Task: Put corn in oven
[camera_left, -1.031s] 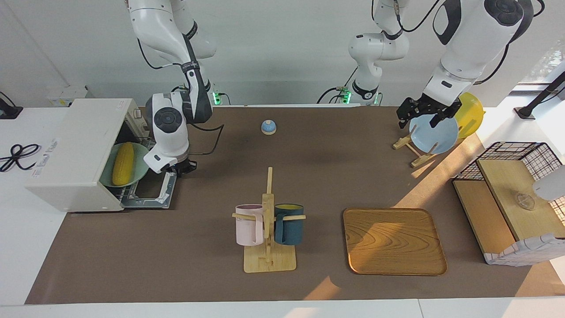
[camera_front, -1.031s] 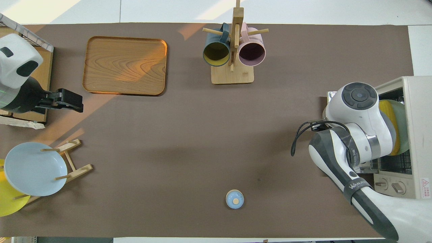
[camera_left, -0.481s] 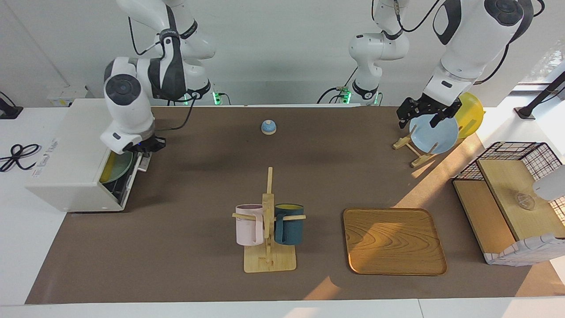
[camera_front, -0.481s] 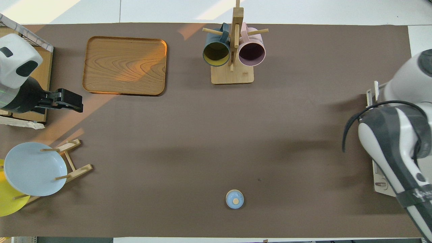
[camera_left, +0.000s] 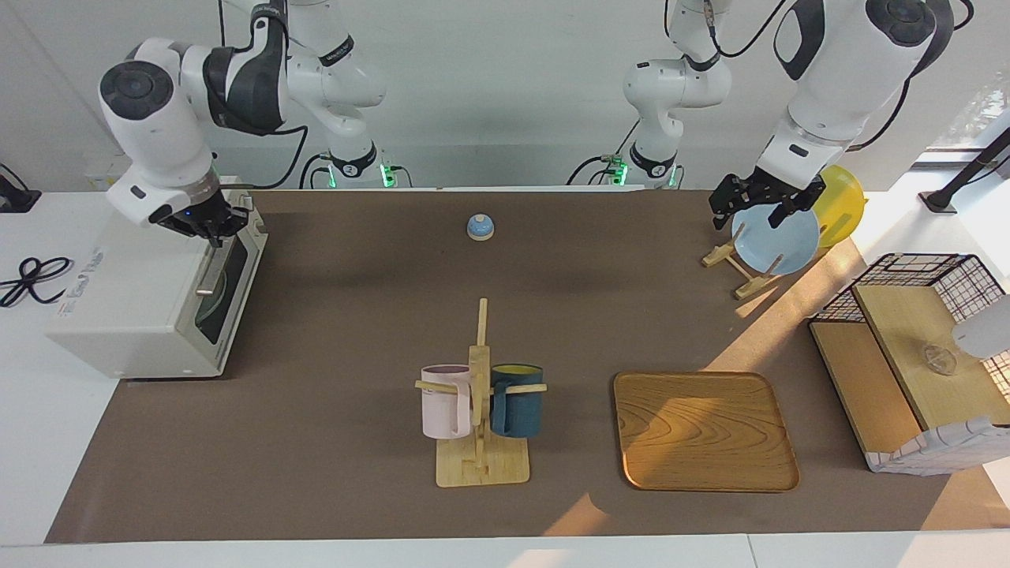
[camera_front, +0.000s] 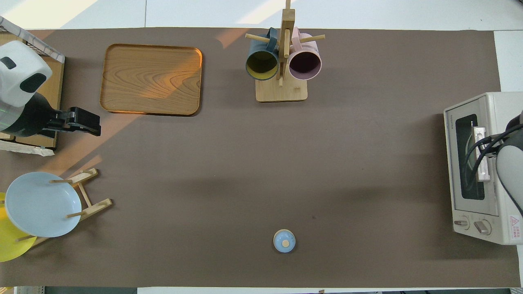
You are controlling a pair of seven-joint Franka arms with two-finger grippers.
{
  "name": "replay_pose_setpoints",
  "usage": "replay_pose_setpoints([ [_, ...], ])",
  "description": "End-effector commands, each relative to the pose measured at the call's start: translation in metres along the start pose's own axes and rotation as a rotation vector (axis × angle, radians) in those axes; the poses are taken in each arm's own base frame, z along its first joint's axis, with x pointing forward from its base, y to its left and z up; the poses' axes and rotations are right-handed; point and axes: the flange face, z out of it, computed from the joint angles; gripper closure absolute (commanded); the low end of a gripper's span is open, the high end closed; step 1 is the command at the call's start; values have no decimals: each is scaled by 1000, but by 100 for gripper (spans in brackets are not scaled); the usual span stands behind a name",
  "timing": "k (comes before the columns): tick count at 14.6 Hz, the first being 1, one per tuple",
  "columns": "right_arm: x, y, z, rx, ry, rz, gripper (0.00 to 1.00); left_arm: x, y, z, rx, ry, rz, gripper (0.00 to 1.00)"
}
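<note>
my right gripper (camera_left: 207,225) sits over the toaster oven (camera_left: 150,292) door's top edge, grip unreadable; corn hidden inside; left gripper (camera_left: 759,203) waits.

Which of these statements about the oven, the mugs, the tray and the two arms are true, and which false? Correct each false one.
1. The oven door is shut. True.
2. The right gripper is above the oven's upper front edge. True.
3. The wooden tray holds a mug. False: it is bare; the pink mug and the dark teal mug hang on the wooden mug rack.
4. The left gripper is over the small blue bell. False: it is over bare table between the plate stand and the tray.
</note>
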Motion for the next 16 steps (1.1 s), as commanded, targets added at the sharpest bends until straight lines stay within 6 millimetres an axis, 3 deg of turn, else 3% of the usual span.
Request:
replay_pose_setpoints([
  [1,1,-12,-39,97,33,-13,78,-8,-4,-2,18,0,2,0],
  [3,0,-14,-41,136,24,-13,75,-8,-4,-2,18,0,2,0],
  [4,1,-15,-41,143,27,-14,51,-8,-4,-2,18,0,2,0],
  [5,3,-15,-40,139,28,-14,1,-8,-4,-2,18,0,2,0],
  [12,13,-38,-47,155,-13,16,0,-8,-4,-2,18,0,2,0],
  [15,14,-27,-48,138,-9,33,0,-8,-4,-2,18,0,2,0],
  [16,17,-25,-57,130,7,32,0,-8,-4,-2,18,0,2,0],
])
